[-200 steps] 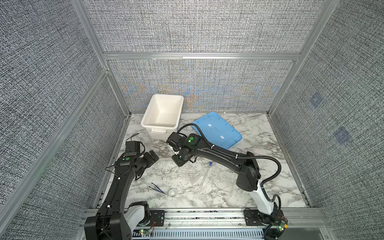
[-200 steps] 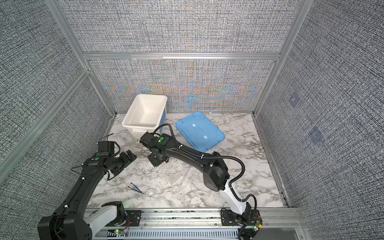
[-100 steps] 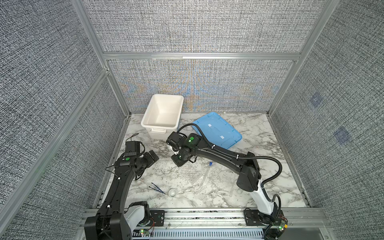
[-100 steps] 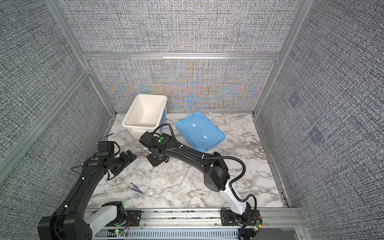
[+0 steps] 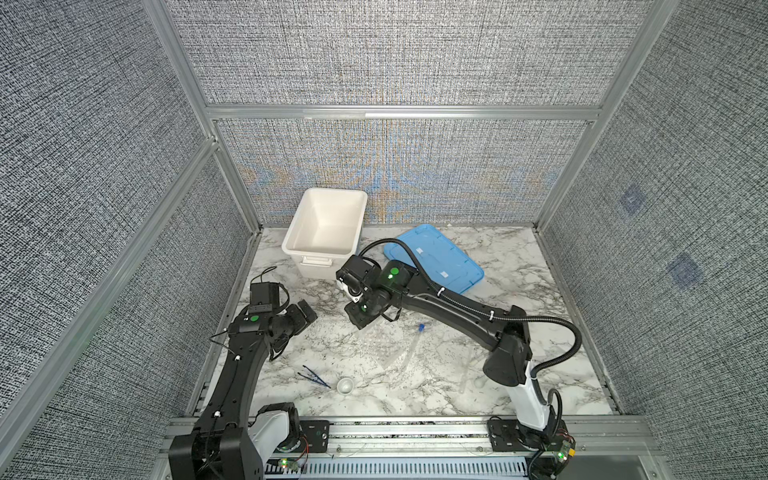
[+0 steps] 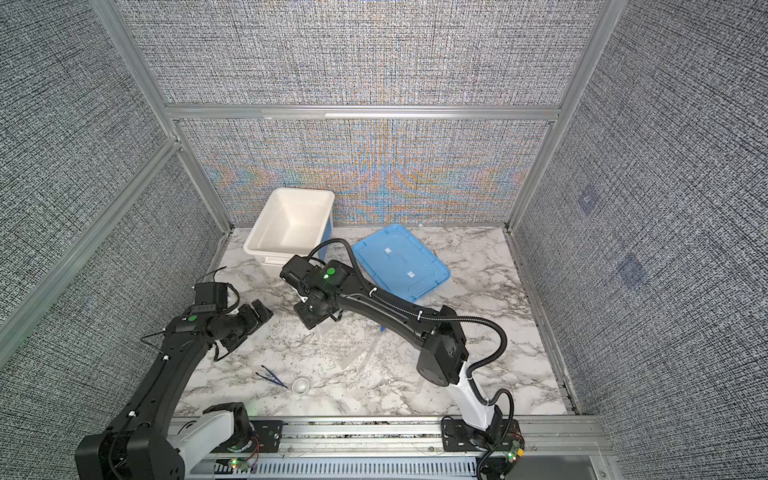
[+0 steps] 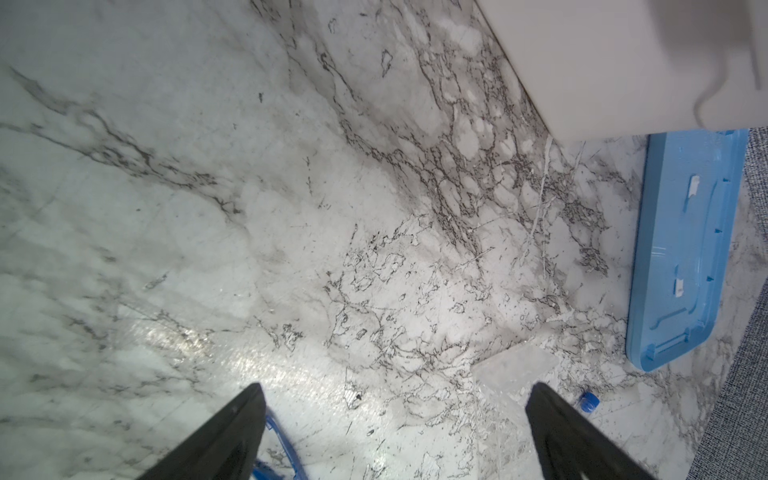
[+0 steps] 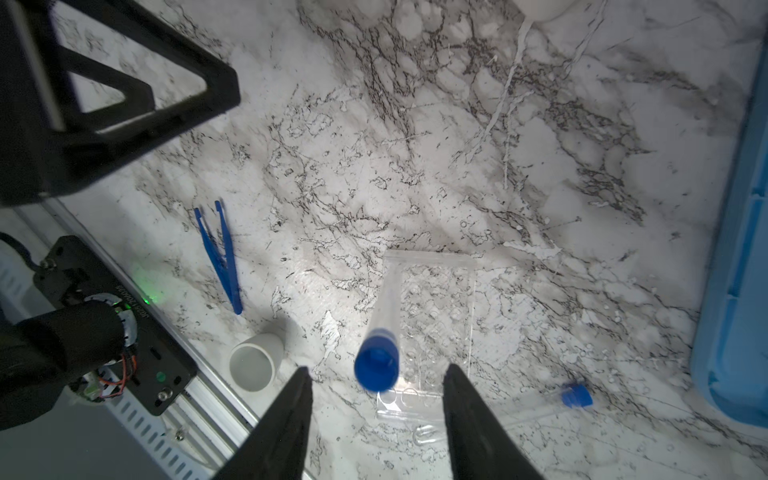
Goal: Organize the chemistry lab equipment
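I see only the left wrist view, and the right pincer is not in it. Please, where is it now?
Observer: In both top views the right pincer hangs just in front of the tub, pointing down.
Operator: Does it hold something?
Observer: No. In the right wrist view it is open; a blue-capped tube leans between its fingers, touching neither.
Operator: Is anything in the tub?
Observer: In both top views, nothing shows inside it.

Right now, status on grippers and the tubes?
Left gripper open, empty. Right gripper open, jaws either side of blue-capped tube over clear tray, not touching. Second tube lies beside. Tweezers, dish well aside.
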Robot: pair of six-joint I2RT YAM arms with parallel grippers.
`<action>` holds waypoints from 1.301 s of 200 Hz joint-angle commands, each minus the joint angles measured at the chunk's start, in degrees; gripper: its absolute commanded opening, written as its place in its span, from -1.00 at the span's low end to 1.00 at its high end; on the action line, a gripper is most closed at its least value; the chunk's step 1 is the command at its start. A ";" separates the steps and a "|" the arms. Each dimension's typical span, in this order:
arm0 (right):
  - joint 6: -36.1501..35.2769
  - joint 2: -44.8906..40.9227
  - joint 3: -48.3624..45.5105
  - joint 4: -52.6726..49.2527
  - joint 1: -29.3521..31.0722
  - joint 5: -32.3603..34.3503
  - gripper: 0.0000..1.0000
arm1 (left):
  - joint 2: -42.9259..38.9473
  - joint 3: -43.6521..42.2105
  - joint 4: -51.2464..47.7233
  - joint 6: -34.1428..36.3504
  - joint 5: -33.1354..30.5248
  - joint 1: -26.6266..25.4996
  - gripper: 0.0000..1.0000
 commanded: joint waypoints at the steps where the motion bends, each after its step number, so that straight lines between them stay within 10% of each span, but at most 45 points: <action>1: 3.05 -2.47 1.05 -3.18 -0.10 2.99 0.16 | -0.42 0.07 0.61 0.38 1.31 -0.03 0.98; 30: 7.66 -6.90 -0.45 -4.87 -0.98 8.82 0.23 | -1.28 -0.07 1.35 1.14 3.13 0.12 0.98; 59: 15.97 -11.36 -5.48 -8.28 -4.39 14.76 0.97 | -1.82 -1.40 3.36 0.78 7.77 0.17 0.98; 154: 39.12 -9.00 -21.13 -13.14 -20.24 -7.89 0.95 | -4.51 -1.74 2.40 0.79 5.03 0.23 0.98; 260: 41.49 0.93 -27.38 -2.92 -24.18 -18.60 0.40 | -4.00 -1.88 2.89 1.05 4.80 0.29 0.98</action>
